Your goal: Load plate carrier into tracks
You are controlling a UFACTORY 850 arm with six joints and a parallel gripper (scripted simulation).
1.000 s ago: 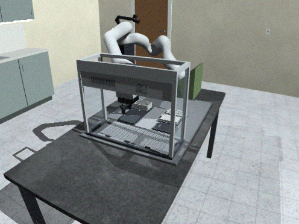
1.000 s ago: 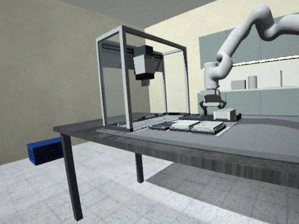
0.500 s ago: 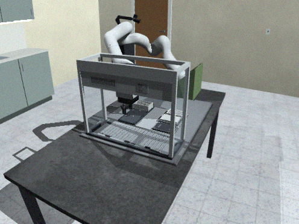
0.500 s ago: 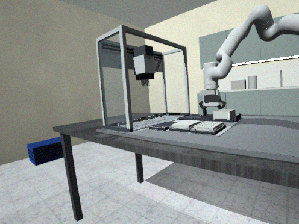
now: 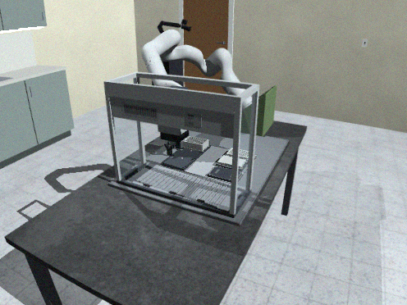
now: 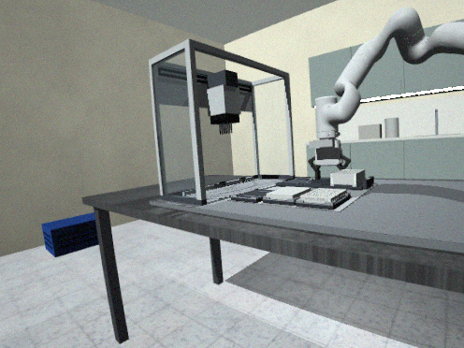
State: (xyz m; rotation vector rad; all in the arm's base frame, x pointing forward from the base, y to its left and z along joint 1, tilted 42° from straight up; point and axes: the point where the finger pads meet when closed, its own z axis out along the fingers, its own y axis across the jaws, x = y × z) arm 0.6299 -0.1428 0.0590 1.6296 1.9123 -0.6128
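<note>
The gripper is hanging from the white arm with its jaws spread wide and nothing between them, pointing down beside the dark carrier PC7 on the apron, at its long side away from the exterior camera. The deep-well block C51 is sitting on the carrier just beside the jaws, on the side away from the instrument frame, apart from the fingers. In front of the jaws, toward the exterior camera, two pale plates are lying in their nests in a row with an empty dark nest.
</note>
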